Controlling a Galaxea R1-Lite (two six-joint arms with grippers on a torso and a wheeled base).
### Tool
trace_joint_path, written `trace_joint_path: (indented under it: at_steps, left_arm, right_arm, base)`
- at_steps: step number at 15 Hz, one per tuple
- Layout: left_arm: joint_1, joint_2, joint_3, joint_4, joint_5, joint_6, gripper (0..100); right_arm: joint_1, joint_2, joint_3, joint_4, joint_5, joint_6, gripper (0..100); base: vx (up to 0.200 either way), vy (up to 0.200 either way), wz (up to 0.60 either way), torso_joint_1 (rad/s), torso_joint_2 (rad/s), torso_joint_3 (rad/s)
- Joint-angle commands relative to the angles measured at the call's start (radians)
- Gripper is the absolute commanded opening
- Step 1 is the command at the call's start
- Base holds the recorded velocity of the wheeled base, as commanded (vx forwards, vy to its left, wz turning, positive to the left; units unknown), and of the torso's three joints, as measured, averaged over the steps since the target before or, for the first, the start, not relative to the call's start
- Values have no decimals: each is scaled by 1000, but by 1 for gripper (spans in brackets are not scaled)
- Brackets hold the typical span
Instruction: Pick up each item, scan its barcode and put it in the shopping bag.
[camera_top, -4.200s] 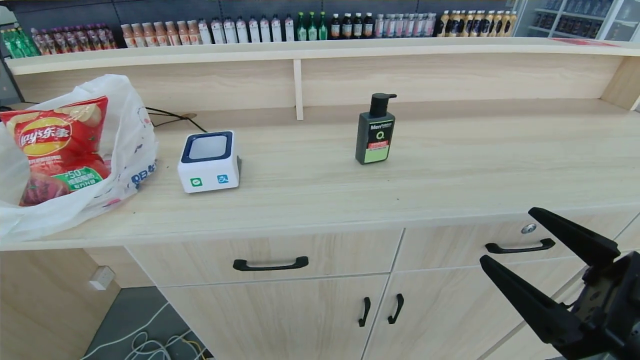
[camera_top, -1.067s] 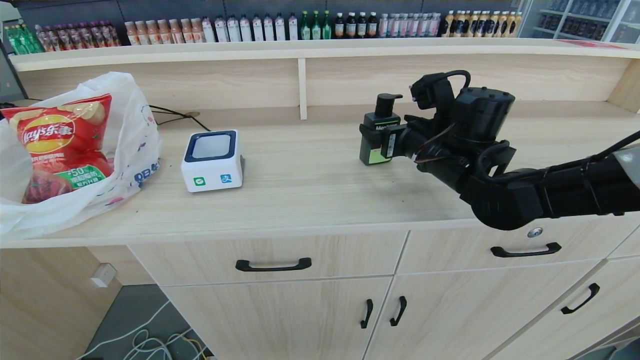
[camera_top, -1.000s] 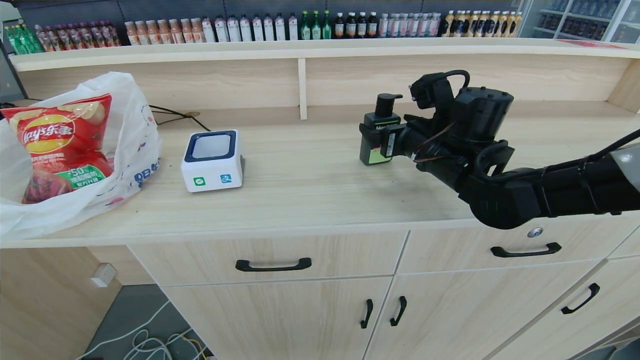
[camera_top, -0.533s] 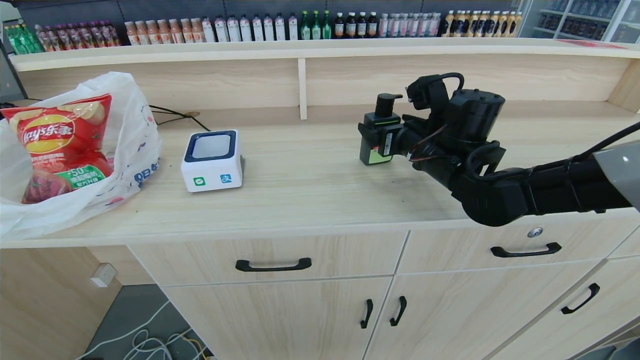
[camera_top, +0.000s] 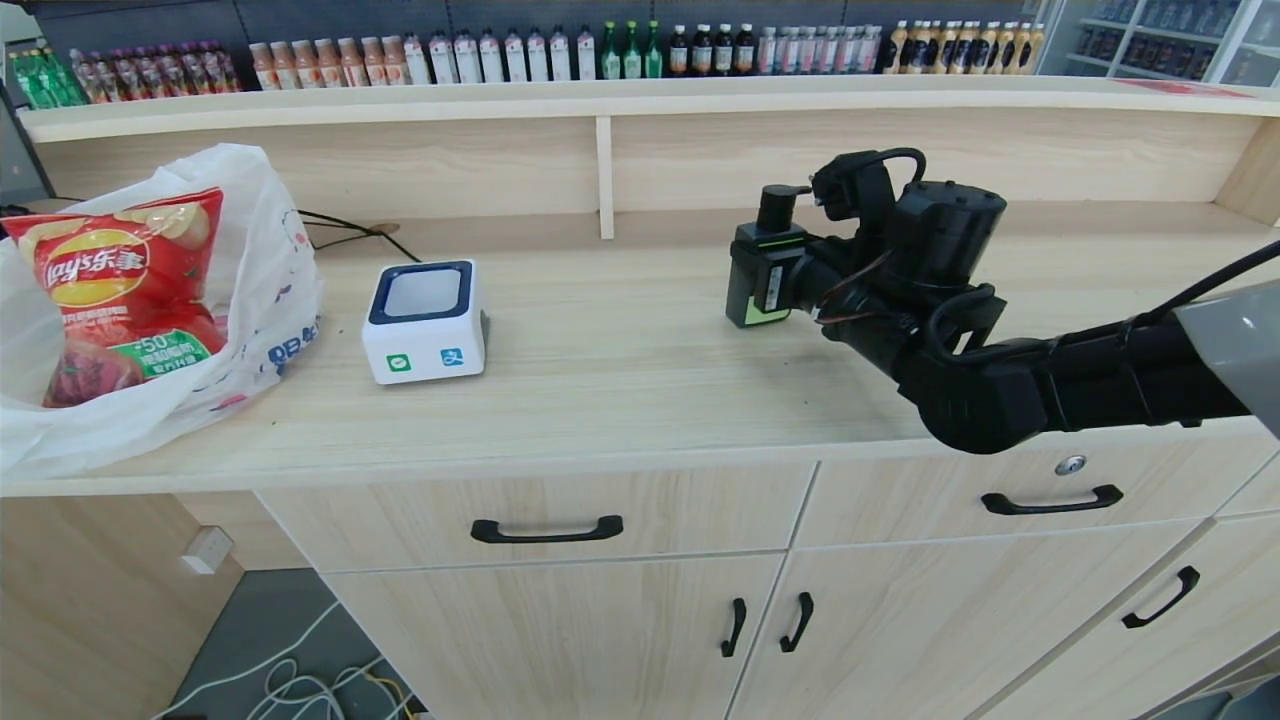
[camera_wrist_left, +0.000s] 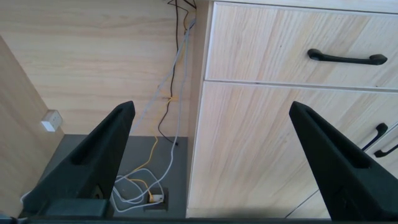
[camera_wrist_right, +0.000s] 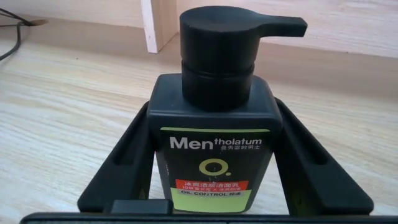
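Right pincer (camera_top: 758, 285) clamped on upright dark plastic pump bottle (camera_wrist_right: 214, 155), frame centre-right; white cube scanner (camera_top: 425, 322) well left of it on wooden tabletop (camera_top: 620, 380); left pincer (camera_wrist_left: 211, 109) open, empty

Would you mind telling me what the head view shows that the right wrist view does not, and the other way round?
Head view alone: the shopping bag holding a chip packet at the counter's left end, the scanner, the cupboard fronts below and the drinks row behind. Right wrist view alone: the front label of the pump bottle seen head-on, with the fingers against its two sides. Both: that bottle upright in the right gripper, and the wooden counter.
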Motion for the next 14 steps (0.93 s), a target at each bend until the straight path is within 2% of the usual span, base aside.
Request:
trace_joint_path:
  at_steps: [1,9,11,12,14]
  left_arm:
    - [0,0,0,0,0,0,100]
    - [0,0,0,0,0,0,100]
    - [0,0,0,0,0,0,100]
    - [0,0,0,0,0,0,100]
    - [0,0,0,0,0,0,100]
  right_arm:
    - [0,-6,0,-2,0,-4,0]
    - [2,-98,12,-10,-6,-12,0]
    - [5,-149,59,-12,-8,-15,0]
    - [5,-223,140,-13,-8,-16,0]
    - [6,-301,213,-13,-8,-21,0]
  base:
    - [0,0,0,0,0,0]
    - [0,0,0,0,0,0]
    - [0,0,0,0,0,0]
    - [0,0,0,0,0,0]
    - [0,0,0,0,0,0]
